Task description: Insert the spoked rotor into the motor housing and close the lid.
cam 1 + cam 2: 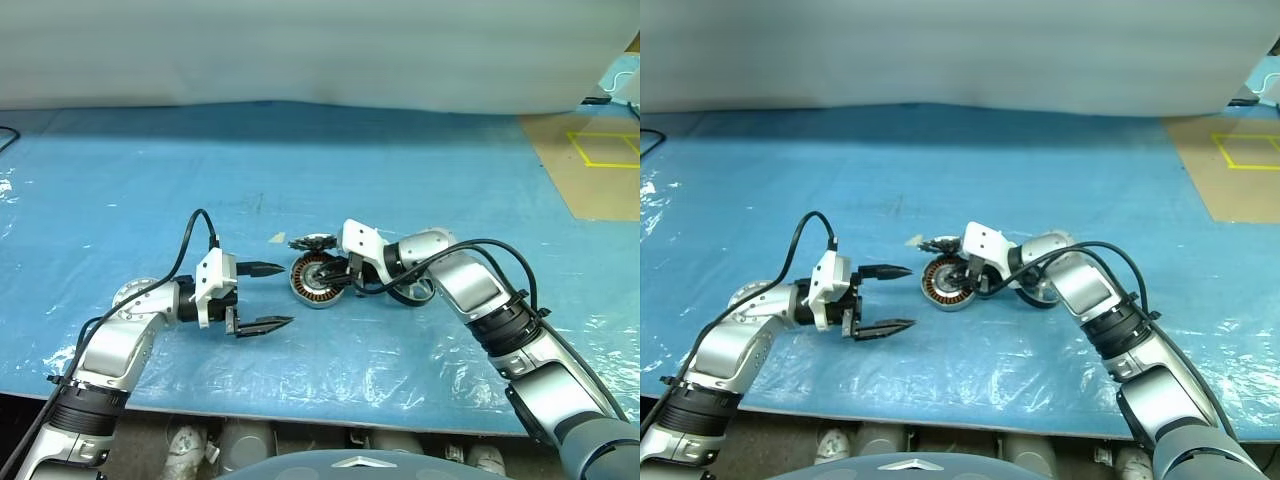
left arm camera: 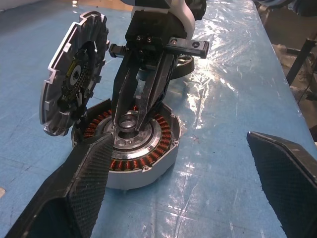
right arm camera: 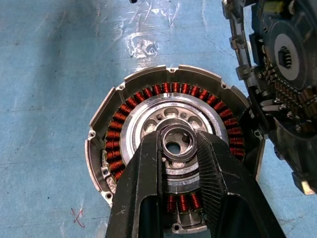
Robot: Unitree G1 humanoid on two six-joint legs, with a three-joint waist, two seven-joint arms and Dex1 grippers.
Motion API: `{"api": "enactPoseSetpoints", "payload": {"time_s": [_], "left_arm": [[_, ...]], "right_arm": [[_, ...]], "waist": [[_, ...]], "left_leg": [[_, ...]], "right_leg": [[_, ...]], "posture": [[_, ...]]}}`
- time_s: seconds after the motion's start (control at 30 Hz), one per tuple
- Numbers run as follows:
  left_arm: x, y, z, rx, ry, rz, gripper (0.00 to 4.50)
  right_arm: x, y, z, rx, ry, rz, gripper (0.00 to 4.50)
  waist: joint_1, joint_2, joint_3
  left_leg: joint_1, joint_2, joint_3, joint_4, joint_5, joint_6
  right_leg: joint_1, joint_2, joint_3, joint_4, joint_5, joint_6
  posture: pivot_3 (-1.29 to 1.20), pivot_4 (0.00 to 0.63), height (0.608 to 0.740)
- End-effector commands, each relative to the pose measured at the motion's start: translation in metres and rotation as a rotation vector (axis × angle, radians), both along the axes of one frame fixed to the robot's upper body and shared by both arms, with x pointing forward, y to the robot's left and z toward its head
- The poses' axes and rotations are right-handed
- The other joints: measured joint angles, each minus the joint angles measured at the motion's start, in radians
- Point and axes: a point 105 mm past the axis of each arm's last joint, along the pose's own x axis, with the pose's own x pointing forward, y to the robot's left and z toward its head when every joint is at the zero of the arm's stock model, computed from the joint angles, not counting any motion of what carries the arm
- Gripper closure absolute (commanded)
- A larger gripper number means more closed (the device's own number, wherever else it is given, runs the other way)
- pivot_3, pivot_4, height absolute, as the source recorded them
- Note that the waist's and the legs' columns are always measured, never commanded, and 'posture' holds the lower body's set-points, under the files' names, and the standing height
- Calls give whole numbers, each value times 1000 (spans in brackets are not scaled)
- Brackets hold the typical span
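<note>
While the right gripper pinches the silver hub of the housing, the rotor lies at the housing's three o'clock, seemingly not yet inserted. The lid stands tilted at twelve. The left gripper hangs spread at nine. Next, probably let go and fetch the rotor, minding the open lid; the blue sheet gives room.

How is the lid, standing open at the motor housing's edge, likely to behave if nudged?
The lid stands open, joined to the motor housing at its edge, so it would probably swing about that joint. It looks like rigid metal, unlikely to bend. Its notched edge may catch the housing wall.
</note>
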Motion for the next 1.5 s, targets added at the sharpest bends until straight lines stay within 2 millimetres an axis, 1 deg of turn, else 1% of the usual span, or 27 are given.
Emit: {"api": "enactPoseSetpoints", "payload": {"time_s": [0.03, 0.73, 0.8, 0.9, 1.1, 1.17, 1.23, 1.3, 1.5], "left_arm": [[-1, -1, 7, -13, -26, -14, 0], [2, 4, -3, -9, -18, -1, 0], [1, 5, -4, -8, -17, 0, 0], [2, 4, -5, -9, -15, 3, 0], [4, 5, -8, -9, -11, 8, 0], [4, 7, -10, -8, -8, 9, 0], [5, 8, -12, -6, -5, 10, 0], [6, 9, -13, -4, -4, 10, 0], [7, 9, -15, 1, -6, 4, 0]], "right_arm": [[-1, 6, 3, 4, -34, 29, 3901], [-2, 8, -4, -18, -47, 54, 3901], [-2, 8, -4, -18, -47, 59, 3153], [-2, 6, -4, -11, -37, 55, 2217], [-3, 2, 4, 20, -13, 56, 2217], [-3, 2, 11, 54, -3, 51, 2217], [-7, 6, 23, 113, 23, 62, 2217], [-9, 8, 30, 146, 36, 64, 2217], [-5, 12, 26, 143, 29, 37, 2217]], "waist": [[0, 0, 0], [0, 0, 0], [0, 0, 0], [0, 0, 0], [0, 0, 0], [0, 0, 0], [1, 0, 0], [1, 0, 0], [1, 0, 0]], "left_leg": [[0, 0, 0, 0, 0, 0], [0, 0, 0, 0, 0, 0], [0, 0, 0, 0, 0, 0], [1, 0, 0, 0, 0, 0], [0, 0, 0, 1, 0, 0], [0, 0, 0, 1, 0, 0], [0, 0, 0, 1, 0, 0], [0, 0, 0, 1, 0, 0], [0, 0, 0, 1, 0, 0]], "right_leg": [[0, 0, 0, 0, 0, 0], [0, 0, 0, 1, 0, 0], [0, 0, 0, 1, 0, 0], [0, 0, 0, 0, 0, 0], [0, 0, 0, 0, 0, 0], [0, 0, 0, 1, 0, 0], [0, 0, 0, 1, 0, 0], [0, 0, 0, 1, 0, 0], [0, 0, 0, 1, 0, 0]], "posture": [[0, 150, 740], [0, 150, 740], [0, 150, 740], [0, 150, 740], [0, 150, 740], [0, 150, 740], [0, 150, 740], [0, 150, 740], [0, 150, 740]]}}
